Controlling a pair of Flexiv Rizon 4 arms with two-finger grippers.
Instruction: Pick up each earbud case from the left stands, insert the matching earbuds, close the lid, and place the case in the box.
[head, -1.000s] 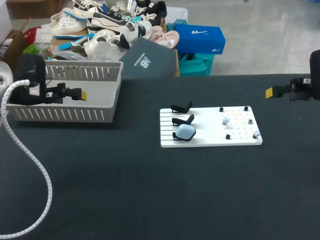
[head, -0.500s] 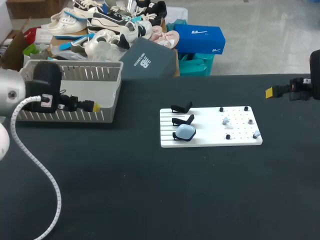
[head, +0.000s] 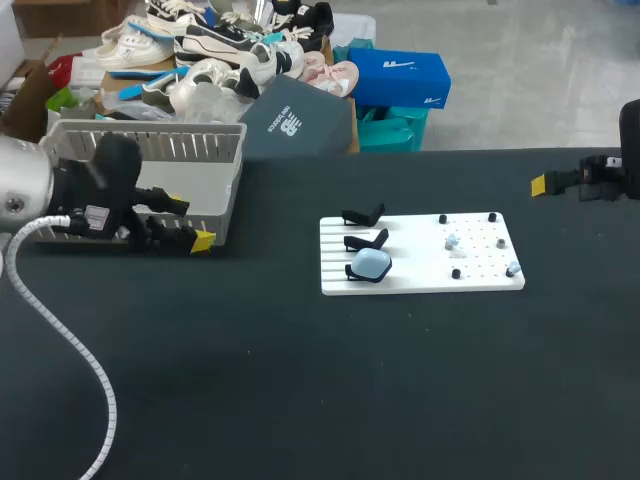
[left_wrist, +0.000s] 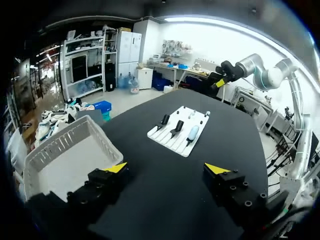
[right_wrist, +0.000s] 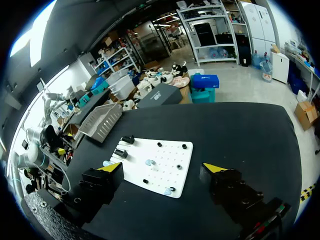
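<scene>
Head view: slatted grey basket (head: 190, 150), rounded pale-blue case (head: 372, 263); left gripper (head: 190, 221), right gripper (right_wrist: 162, 168) spread wide.

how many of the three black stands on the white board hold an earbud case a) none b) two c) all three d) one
d: only the nearest stand on the white board carries a light blue earbud case; the middle stand and the far stand are bare.
</scene>
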